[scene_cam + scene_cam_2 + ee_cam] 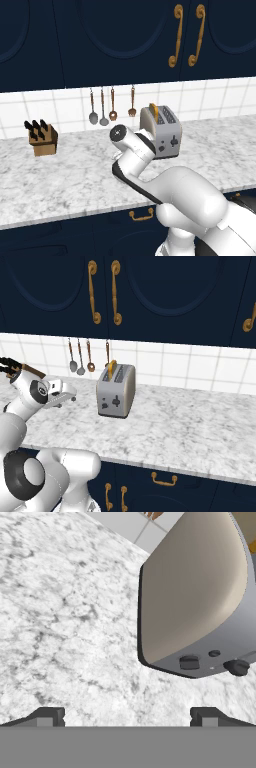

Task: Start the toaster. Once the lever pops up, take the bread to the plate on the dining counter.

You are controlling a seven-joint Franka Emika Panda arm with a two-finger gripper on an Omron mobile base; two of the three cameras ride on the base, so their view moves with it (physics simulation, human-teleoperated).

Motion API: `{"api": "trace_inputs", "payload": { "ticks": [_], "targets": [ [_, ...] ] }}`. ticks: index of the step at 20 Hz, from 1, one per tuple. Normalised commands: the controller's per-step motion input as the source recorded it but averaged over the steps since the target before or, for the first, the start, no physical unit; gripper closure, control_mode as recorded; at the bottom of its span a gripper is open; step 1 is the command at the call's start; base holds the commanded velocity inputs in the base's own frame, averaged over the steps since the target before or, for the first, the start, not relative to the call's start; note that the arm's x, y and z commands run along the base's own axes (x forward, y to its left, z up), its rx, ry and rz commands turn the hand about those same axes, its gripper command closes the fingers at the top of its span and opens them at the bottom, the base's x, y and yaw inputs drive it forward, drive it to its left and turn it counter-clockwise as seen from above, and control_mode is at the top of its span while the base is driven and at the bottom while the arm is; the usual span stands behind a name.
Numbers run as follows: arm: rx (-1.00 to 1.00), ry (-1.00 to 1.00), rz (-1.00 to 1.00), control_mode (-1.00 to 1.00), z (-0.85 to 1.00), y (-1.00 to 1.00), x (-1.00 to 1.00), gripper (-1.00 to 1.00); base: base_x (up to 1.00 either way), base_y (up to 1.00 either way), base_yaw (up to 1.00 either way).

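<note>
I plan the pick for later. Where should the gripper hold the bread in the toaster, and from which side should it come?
Grip the bread by its top edge, coming from straight above. It stands upright in one slot of the toaster, and only that upper part shows above the slot. Probably set the open gripper with one finger on each flat face, since the slice is thin that way.

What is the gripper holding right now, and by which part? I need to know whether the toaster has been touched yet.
Nothing. The gripper is open over the bare counter, short of the toaster.
</note>
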Motion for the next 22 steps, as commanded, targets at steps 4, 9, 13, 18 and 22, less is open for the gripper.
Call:
{"api": "trace_inputs", "payload": {
  "ticks": [4,9,13,18,22],
  "targets": [
    [0.00,0.00,0.00,-1.00,0.00,0.00,0.00,-1.00,0.00,0.00,0.00],
    [0.00,0.00,0.00,-1.00,0.00,0.00,0.00,-1.00,0.00,0.00,0.00],
    [0.00,0.00,0.00,-1.00,0.00,0.00,0.00,-1.00,0.00,0.00,0.00],
    [0.00,0.00,0.00,-1.00,0.00,0.00,0.00,-1.00,0.00,0.00,0.00],
    [0.00,0.00,0.00,-1.00,0.00,0.00,0.00,-1.00,0.00,0.00,0.00]
  ]
}}
